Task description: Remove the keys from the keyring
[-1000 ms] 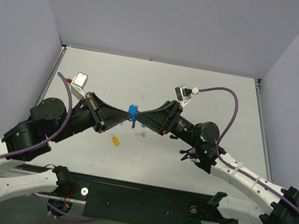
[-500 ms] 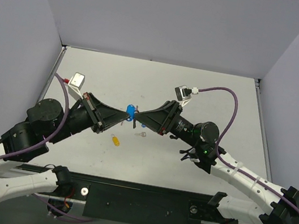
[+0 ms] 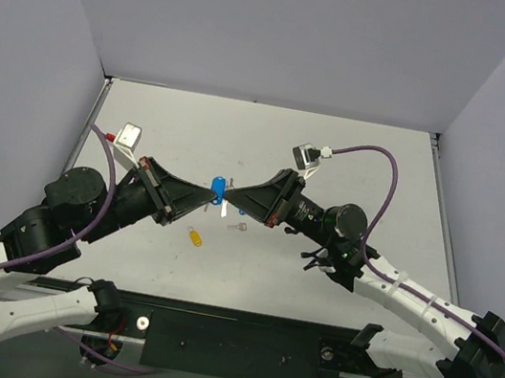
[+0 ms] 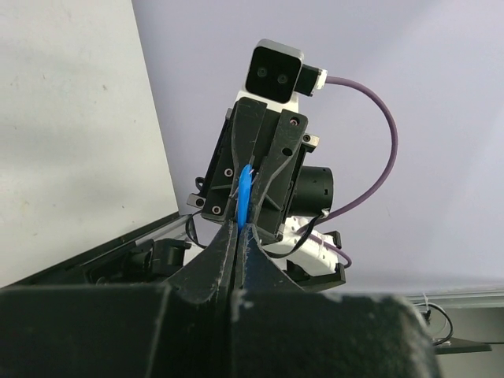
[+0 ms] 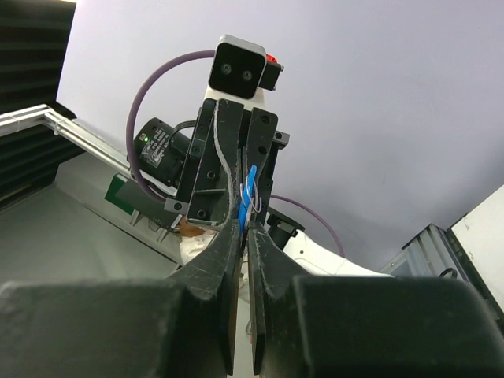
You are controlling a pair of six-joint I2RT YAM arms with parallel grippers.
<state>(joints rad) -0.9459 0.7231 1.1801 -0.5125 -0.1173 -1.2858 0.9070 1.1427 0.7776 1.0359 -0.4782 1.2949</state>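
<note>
**Both end effectors closed on the blue tag above the worktop**

The two arms met nose to nose over the middle of the pale grey worktop (image 3: 363,164). The left end effector (image 3: 207,197) had its fingers pressed fully together on a deep-blue oval plastic tag (image 3: 219,187) and held it edge-on, clear of the surface. In the left wrist view the tag stood up as a thin blue blade out of the closed fingertips.

The right end effector (image 3: 230,197) faced it from the other side, with its jaws also drawn tight together at the tag's opposite edge. A thin silver metal keyring (image 5: 257,206) showed there as a fine wire loop beside the blue plastic. It could not be told whether those fingers pinched the ring itself or the tag.

A yellow oval plastic tag (image 3: 194,236) lay flat on the worktop below and nearer the arm bases, apart from both end effectors. A tiny flat silver key (image 3: 239,227) lay to its right, under the right end effector. Just beyond the key sat a small blue piece (image 3: 242,212), too small to make out.
</note>
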